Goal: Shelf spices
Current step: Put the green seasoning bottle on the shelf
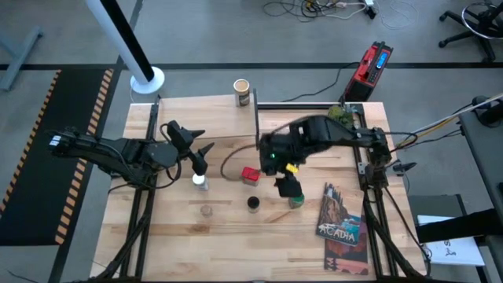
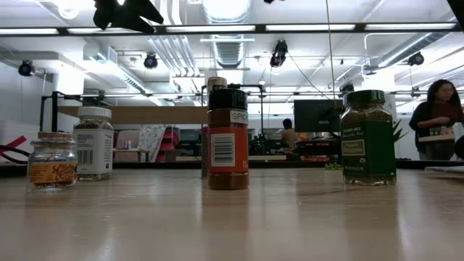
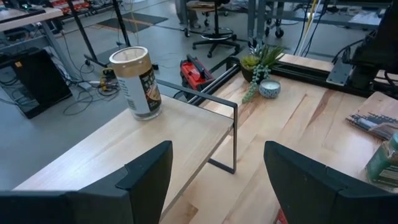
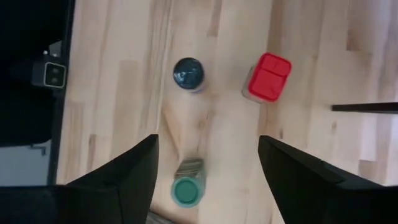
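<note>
Wooden tabletop (image 1: 173, 228), five spices loose, one on the shelf (image 1: 204, 118).
We see the right gripper (image 4: 205, 168) spread wide above the green-lidded jar (image 4: 186, 191); our left gripper (image 3: 217, 180), also wide, faces the tan canister (image 3: 138, 83) on the shelf.

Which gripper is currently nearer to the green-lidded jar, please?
The right gripper: it hangs directly over the green-lidded jar, jaws open. The left gripper sits far across the table, beyond the red square tin.
</note>
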### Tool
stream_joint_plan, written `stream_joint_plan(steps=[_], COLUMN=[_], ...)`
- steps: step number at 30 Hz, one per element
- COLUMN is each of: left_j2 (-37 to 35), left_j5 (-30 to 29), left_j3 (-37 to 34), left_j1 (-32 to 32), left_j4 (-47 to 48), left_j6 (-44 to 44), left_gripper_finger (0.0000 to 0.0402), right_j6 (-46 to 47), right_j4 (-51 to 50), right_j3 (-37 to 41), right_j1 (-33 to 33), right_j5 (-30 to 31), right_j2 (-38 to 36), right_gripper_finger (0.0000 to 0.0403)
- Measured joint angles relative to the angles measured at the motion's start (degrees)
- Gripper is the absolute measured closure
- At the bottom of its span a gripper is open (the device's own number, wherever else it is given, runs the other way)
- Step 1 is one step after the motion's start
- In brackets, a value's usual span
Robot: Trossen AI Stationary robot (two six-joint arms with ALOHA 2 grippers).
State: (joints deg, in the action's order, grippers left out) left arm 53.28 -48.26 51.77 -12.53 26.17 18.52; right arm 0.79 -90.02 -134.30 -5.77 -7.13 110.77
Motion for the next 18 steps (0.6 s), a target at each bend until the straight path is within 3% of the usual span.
stream_joint_plan(steps=[4,10,18], left_j2=[0.0,0.0,0.02], left_j5=[1.27,5.5,8.75], left_j3=[-0.01,-0.01,-0.18], left_j1=[0.0,0.0,-3.71], left_j4=[0.0,0.12,-3.37], left_j6=[0.01,1.62,1.45], left_gripper_finger=[0.0159,0.0159,0.0159], right_j6=[1.91,2.35,1.3], right_j4=[-0.02,0.0,8.63], right_j3=[0.0,0.85,5.39], right_j1=[-3.26,-5.38,-7.97], right_j5=[6.21,10.9,11.67], right_j2=[-0.21,-0.21,-1.97], right_gripper_finger=[0.0159,0.0165,0.0162])
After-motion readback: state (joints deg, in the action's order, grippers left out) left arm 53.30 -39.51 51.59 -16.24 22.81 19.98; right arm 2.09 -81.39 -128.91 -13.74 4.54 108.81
